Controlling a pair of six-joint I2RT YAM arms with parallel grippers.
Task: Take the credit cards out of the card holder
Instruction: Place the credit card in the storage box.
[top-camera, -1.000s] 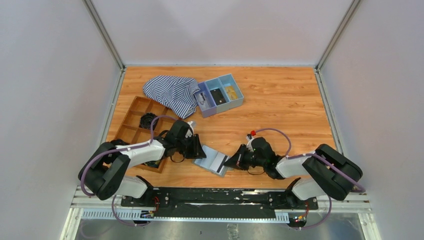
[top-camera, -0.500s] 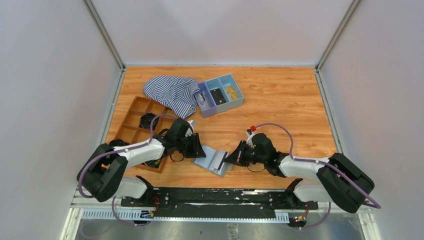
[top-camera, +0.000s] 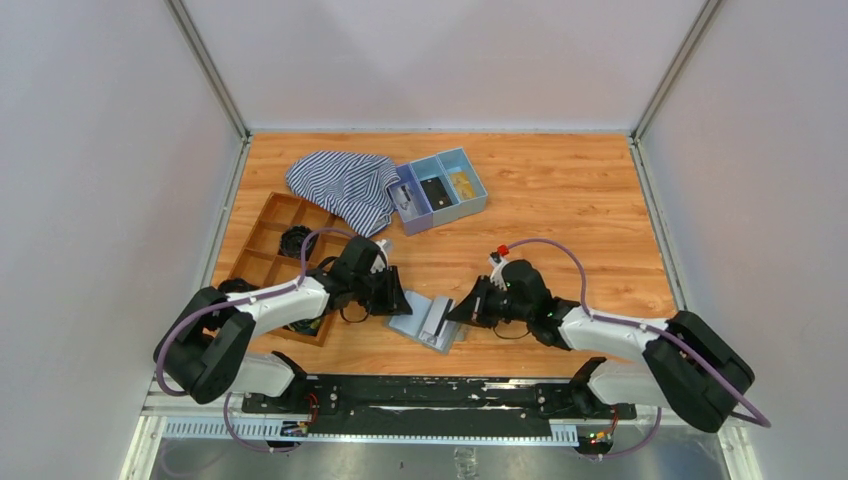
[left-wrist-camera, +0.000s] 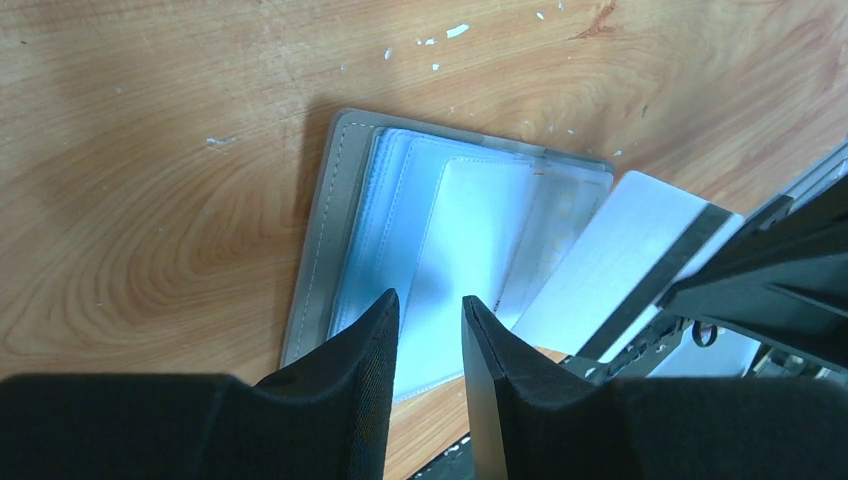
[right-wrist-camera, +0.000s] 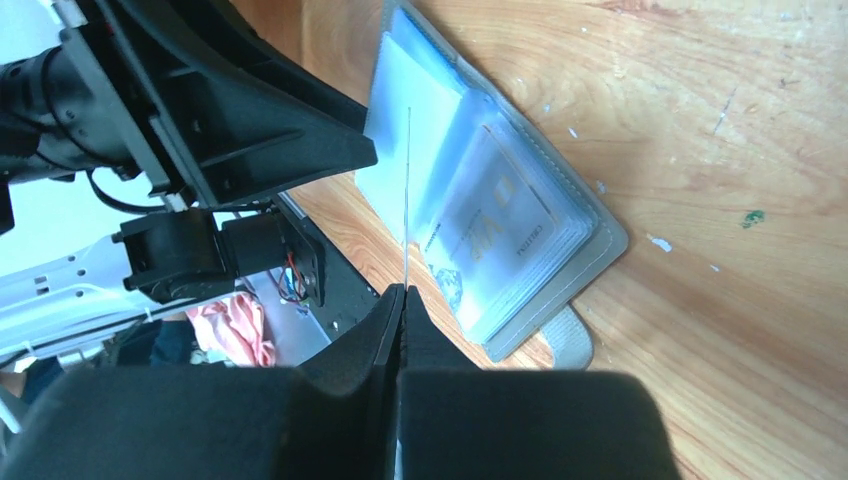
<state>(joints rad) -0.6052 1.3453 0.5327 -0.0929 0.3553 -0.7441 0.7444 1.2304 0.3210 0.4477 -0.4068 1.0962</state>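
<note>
The grey card holder (top-camera: 418, 322) lies open on the table near the front edge, its pale blue-grey pockets up; it also shows in the left wrist view (left-wrist-camera: 350, 200) and the right wrist view (right-wrist-camera: 590, 235). My left gripper (top-camera: 397, 302) (left-wrist-camera: 430, 300) rests over its left half, jaws narrowly apart with nothing between them. My right gripper (top-camera: 462, 312) (right-wrist-camera: 402, 292) is shut on a credit card, white with a black stripe (left-wrist-camera: 620, 260), seen edge-on (right-wrist-camera: 408, 190) above the holder's right half. Another printed card (right-wrist-camera: 495, 215) sits in a pocket.
A blue three-compartment tray (top-camera: 478, 205) stands at the back middle, a striped cloth (top-camera: 345, 185) beside it. A brown divided wooden tray (top-camera: 268, 215) holding a black item lies at the left, close to my left arm. The black base rail runs along the front edge.
My right gripper has risen a little with the card, which now stands more upright over the holder. My left gripper has stayed in place.
</note>
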